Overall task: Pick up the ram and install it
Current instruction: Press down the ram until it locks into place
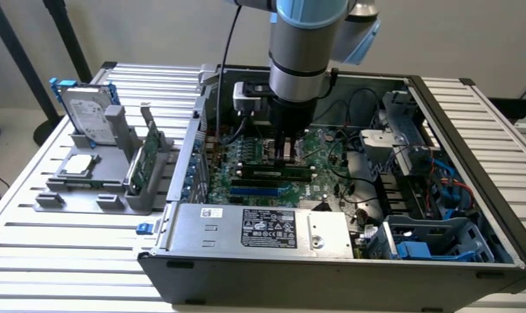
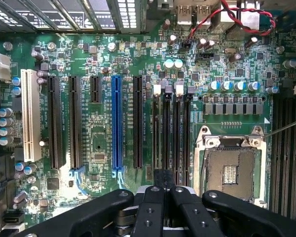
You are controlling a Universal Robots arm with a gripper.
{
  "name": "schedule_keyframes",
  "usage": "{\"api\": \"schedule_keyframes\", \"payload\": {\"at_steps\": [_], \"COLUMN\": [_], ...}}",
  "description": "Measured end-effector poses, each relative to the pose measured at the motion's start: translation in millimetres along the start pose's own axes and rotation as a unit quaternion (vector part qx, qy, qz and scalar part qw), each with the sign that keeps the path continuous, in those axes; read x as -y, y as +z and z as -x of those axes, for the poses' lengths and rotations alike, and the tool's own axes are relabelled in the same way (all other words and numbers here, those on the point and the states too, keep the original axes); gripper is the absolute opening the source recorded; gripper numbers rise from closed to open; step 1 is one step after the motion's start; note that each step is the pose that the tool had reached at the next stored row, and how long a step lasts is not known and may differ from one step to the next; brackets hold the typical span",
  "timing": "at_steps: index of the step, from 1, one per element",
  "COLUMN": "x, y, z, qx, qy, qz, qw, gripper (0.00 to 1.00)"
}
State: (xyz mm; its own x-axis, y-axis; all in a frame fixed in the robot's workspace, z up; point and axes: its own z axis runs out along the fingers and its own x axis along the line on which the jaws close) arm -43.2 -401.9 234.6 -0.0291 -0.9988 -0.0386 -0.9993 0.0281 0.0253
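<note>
Exterior view has the arm reaching down into the open computer case [image 1: 472, 215], its gripper [image 1: 288, 151] low over the green motherboard [image 1: 272, 186] and just above the ram [image 1: 272, 173], which lies lengthwise in a memory slot among the black slots. Wrist view looks straight down on the board: the black jaws are drawn close together over the top edge of a dark stick [image 2: 163, 178] standing in the slot bank beside the empty processor socket [image 2: 231, 173]; whether they actually pinch it I cannot tell. A blue expansion slot [image 2: 117, 121] and a white slot [image 2: 30, 116] stand out; the white lettering printed on the board is too small to read. The power supply [image 1: 263, 228] carries a dark label, its writing unreadable. On the slatted surface [image 1: 62, 241], a grey holder [image 1: 98, 189] keeps a hard drive [image 1: 87, 111], a silver processor chip [image 1: 77, 165] and an upright green card [image 1: 150, 153]
</note>
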Motion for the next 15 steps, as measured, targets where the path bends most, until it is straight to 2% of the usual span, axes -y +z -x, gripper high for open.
{"api": "schedule_keyframes", "payload": {"at_steps": [15], "x": [-1.0], "y": [6.2], "z": [1.2], "qx": [0.0001], "qy": [-0.002], "qz": [-0.0029], "qw": [1.0], "gripper": [0.11]}}
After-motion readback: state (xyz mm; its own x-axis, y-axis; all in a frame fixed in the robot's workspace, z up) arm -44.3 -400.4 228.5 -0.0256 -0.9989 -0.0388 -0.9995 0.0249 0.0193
